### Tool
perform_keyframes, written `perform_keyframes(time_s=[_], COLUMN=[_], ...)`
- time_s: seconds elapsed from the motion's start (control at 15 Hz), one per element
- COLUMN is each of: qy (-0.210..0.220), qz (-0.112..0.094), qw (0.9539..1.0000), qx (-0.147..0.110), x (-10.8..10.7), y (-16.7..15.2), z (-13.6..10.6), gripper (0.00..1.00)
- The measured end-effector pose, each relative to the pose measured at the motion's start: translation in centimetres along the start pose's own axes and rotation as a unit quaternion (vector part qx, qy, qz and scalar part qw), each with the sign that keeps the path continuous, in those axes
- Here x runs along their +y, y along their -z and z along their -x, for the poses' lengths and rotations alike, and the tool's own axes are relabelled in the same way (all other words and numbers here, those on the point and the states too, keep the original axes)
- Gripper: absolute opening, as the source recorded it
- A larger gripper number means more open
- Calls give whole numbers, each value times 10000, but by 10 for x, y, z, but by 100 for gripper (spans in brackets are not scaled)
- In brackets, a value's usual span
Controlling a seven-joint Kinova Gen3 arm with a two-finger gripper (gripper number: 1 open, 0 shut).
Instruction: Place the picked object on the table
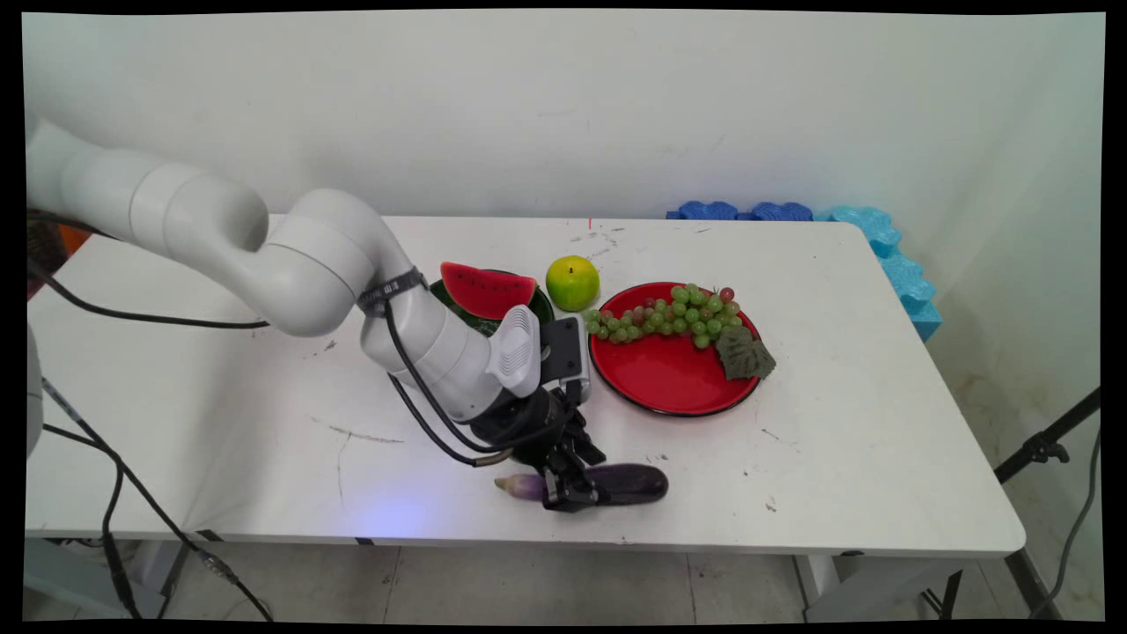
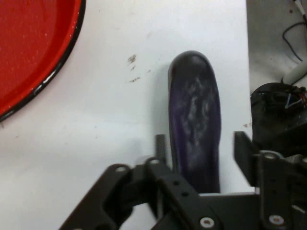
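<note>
1. The eggplant (image 1: pixel 616 484) lies lengthwise along the surface's (image 1: pixel 220 414) near edge, the claw (image 1: pixel 570 491) straddling it.
2. Behind it sits a plate (image 1: pixel 660 379) bearing grapes (image 1: pixel 669 313) and a leaf (image 1: pixel 744 352).
3. Left of the plate: an apple (image 1: pixel 572 282), then a watermelon slice (image 1: pixel 487 291) on a dish (image 1: pixel 539 306).

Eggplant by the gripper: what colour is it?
The eggplant is dark purple, paler toward its stem end; main view shows it best.

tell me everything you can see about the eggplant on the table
The eggplant is dark purple and glossy, paling to lilac at its stem end, which points left in the main view. It lies flat on its side on the white table near the front edge, in front of the red plate. The gripper is down over its middle, one finger on each side; contact is unclear.
</note>
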Motion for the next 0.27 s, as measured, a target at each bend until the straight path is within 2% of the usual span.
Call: perform_keyframes(time_s=[0.27], qy=[51], qz=[-29], qw=[9999], qx=[81], x=[0], y=[-1], z=[-1], gripper=[100])
